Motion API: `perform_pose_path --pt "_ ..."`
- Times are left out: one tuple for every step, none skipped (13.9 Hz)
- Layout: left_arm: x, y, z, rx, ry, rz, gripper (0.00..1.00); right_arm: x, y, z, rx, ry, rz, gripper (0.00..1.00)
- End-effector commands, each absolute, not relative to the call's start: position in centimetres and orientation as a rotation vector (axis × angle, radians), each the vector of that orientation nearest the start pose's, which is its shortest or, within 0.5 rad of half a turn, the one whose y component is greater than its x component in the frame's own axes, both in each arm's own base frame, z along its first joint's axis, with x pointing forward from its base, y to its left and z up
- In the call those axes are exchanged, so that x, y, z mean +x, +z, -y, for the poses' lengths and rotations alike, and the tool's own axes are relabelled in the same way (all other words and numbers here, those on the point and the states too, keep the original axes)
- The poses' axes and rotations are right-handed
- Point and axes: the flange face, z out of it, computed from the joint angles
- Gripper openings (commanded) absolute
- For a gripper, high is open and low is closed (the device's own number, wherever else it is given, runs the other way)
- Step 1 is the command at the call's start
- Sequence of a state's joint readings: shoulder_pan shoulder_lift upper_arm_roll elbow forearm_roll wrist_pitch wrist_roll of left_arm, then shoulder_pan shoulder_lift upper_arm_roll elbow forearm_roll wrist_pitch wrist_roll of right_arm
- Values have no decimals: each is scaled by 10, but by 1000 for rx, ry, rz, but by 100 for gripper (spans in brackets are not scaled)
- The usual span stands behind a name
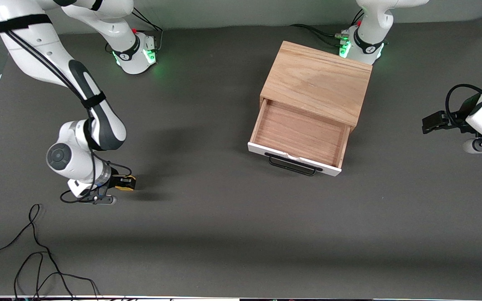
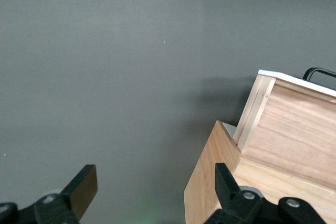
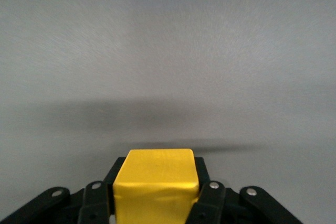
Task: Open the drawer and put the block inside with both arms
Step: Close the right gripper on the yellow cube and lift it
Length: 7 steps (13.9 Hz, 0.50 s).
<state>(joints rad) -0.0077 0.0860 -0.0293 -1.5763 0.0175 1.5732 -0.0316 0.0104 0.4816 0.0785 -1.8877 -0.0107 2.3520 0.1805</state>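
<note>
Now the block [image 3: 156, 182] is clamped between right gripper [image 3: 155, 195] fingers for transfer to the opened drawer [image 1: 298, 133]; left gripper [image 2: 152, 190] is parked, fingers spread.

High front camera faces the bases; wrist cameras look close past each tool.

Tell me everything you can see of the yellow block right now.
The block is a small bright yellow cube with smooth, matte-looking faces and slightly rounded edges. It sits clamped between the black fingers of the right gripper, one finger pressed against each side, top face level in the right wrist view. It is toward the right arm's end of the table, well apart from the open drawer. Its underside is clear of the table.
</note>
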Motion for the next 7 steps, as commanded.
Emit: perform_pose_path --pt "572 585 18 -3126 69 -49 100 657 315 -88 -3110 69 -221 27" --pt "572 587 18 -3128 62 -54 100 663 337 -104 -3108 73 -253 27" --pt "573 587 19 -3128 62 -63 100 667 359 -124 -3109 86 -280 27" --pt "573 588 20 -3128 57 -64 100 668 383 -147 -3109 89 -311 27" --pt "572 590 23 -3128 52 -71 100 666 400 -171 -3110 106 -357 28" --pt "573 592 24 -3128 48 -73 100 659 411 -199 -3112 109 -379 28" --pt "574 592 24 -3128 45 -73 100 650 425 -237 -3103 76 -406 28"
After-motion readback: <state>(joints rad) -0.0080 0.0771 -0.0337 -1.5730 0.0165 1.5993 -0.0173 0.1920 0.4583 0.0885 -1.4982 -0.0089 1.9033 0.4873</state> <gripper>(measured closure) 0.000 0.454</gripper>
